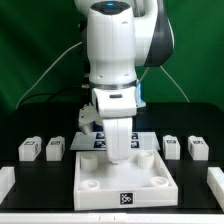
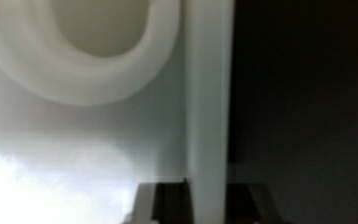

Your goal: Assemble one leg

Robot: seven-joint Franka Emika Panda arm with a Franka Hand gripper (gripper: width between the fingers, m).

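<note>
Backdrop: a green curtain hangs in soft vertical folds behind the scene.
Worktop: a black worktop, matte, spans the whole width.
Light: even and bright, with a faint sheen on the worktop's near part.
Cables: thin white ones trail across the curtain.

You see a matt black worktop. The panel and each leg look like smooth white plastic with printed tags. The arm has a glossy white shell with grey parts.
</note>
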